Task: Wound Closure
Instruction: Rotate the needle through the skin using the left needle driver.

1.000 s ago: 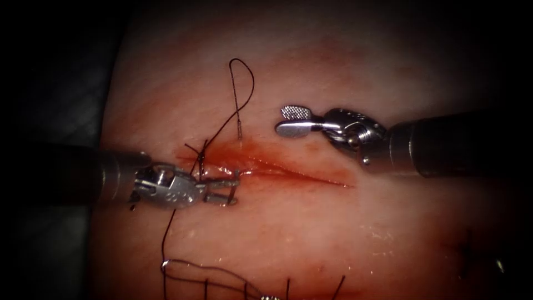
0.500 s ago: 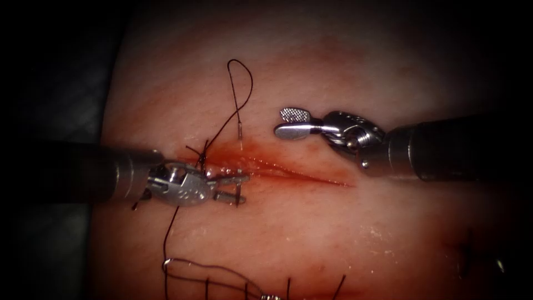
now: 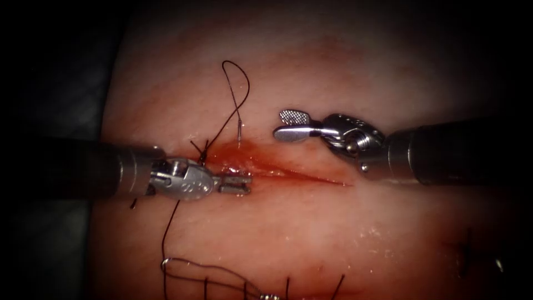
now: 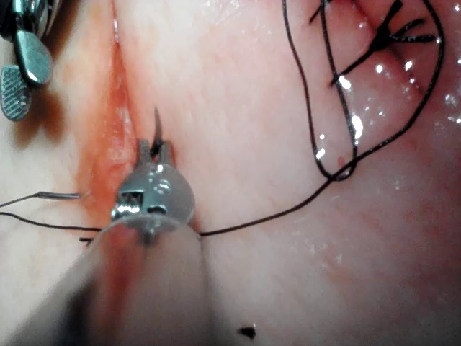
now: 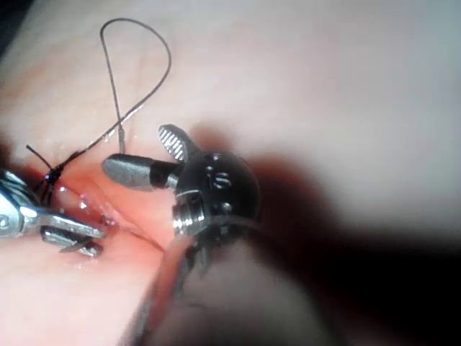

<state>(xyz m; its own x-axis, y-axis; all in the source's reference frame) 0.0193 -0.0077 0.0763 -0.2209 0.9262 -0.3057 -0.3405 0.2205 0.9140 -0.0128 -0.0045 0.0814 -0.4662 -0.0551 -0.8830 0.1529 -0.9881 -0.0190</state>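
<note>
The tissue (image 3: 311,233) has a red cut (image 3: 288,173) running across it. My left tool (image 3: 246,184) sits at the cut's left end, jaws slightly open around the needle near its tip. The sharp tip (image 4: 156,128) sticks out past those jaws. The needle passes through the tissue, and its tail (image 3: 239,132) emerges on the far side of the cut, trailing thread (image 3: 236,83) in a loop. My right tool (image 3: 282,124) hovers open just right of that tail, holding nothing. It shows again as the right tool (image 5: 137,151), with the needle's tail (image 5: 121,144) beside it.
A tied knot (image 3: 201,150) with short cut ends sits at the cut's left end. Thread runs down from it past my left tool to several dark stitches (image 3: 222,278) along the near edge. Red fluid (image 3: 233,155) wets the cut's left part.
My left tool slid right along the cut, and its jaws, open around the emerging needle tip before, have partly closed around it. The right tool has hardly moved.
</note>
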